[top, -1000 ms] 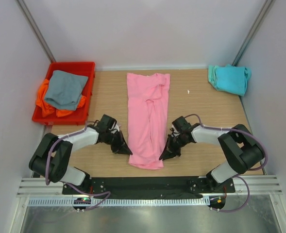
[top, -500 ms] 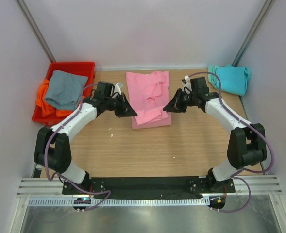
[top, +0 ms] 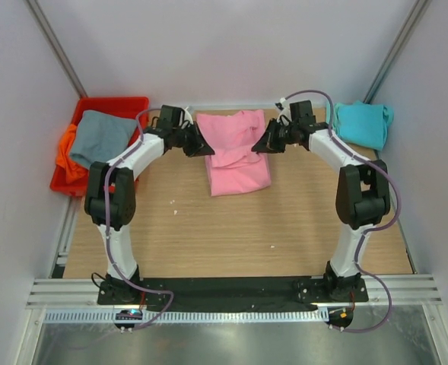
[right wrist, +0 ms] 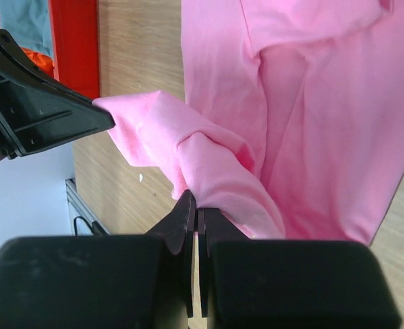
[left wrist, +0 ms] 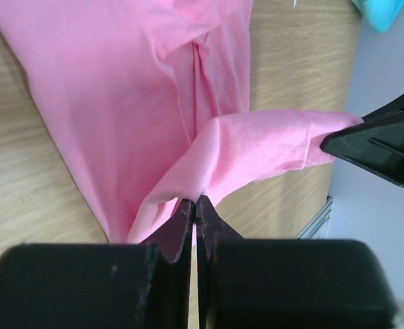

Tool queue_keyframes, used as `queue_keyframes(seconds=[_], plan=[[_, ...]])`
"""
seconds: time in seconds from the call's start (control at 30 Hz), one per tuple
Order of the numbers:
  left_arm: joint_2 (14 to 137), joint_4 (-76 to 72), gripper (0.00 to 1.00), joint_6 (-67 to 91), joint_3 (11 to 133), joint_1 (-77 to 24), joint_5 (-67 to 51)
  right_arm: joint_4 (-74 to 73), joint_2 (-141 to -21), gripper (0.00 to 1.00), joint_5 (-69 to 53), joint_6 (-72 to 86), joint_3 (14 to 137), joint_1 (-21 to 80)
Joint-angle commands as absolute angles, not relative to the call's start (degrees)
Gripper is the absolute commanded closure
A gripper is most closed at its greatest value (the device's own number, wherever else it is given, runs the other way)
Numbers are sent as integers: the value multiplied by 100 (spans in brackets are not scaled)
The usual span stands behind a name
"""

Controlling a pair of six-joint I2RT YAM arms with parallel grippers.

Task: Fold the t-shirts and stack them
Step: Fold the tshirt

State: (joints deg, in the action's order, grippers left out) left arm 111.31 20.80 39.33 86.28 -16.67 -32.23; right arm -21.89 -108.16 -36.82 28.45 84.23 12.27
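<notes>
Within the last second both arms have swung from the near edge of the table (top: 208,236) to its far edge, taking the near hem of the pink t-shirt (top: 239,167) with them. The shirt lay long and flat down the middle. Now it is doubled into a short block against the far edge, with the hem brought up towards the collar.

The left gripper (top: 201,146) is pinched tight on one corner of that hem and the right gripper (top: 262,144) on the other. Both wrist views show a band of pink cloth stretched between them, lifted off the layer below. The half-fold looks nearly made, with the hem not yet set down or released. Whether the hem meets the collar squarely is unclear, since the grippers cover that line.

There is little room further back, as the back wall stands close behind both wrists. The red bin (top: 113,101) in the far left corner holds the grey t-shirt (top: 102,138) on top of the orange t-shirt (top: 65,158), just beside the left forearm. The teal t-shirt (top: 360,125) lies folded in the far right corner, near the right arm. The open wood lies towards the near edge.
</notes>
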Motion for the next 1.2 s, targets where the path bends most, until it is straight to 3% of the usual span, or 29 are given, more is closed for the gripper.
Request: queue_keyframes(seconds=[0.0,0.3,0.37,0.43,0.5,0.6,0.7,0.83,1.17], plan=[[11346,1767,100,3814,9070,-1635,-3103,-1995,-11003,99,-3770,2470,9025,1187],[12119,1617,100,3718,9834,-1617,-2901,-2127,-12137,99,-3612,1784,10116,1108],[12243,1591,96,3648,10054,-1617,-2848,-2004,-12330,96,-3639,1575,10230,1116],[12339,1600,82,3578,10325,-1617,-2717,-2074,-12480,87,-3630,1398,10423,1073],[12305,1774,63,3314,10546,-1635,-2611,-2074,-12533,67,-3778,1380,10660,994],[11945,1889,44,2928,10679,-1626,-2698,-1751,-12123,59,-3964,1703,10513,765],[11313,1925,38,2830,10311,-1617,-3040,-1336,-11577,54,-4061,1811,9871,563],[10566,1881,35,3225,8978,-1617,-3813,-2404,-10900,53,-4209,1207,9352,501],[10397,1864,29,3067,7023,-1626,-4175,-3955,-11249,53,-4728,264,8895,492]])
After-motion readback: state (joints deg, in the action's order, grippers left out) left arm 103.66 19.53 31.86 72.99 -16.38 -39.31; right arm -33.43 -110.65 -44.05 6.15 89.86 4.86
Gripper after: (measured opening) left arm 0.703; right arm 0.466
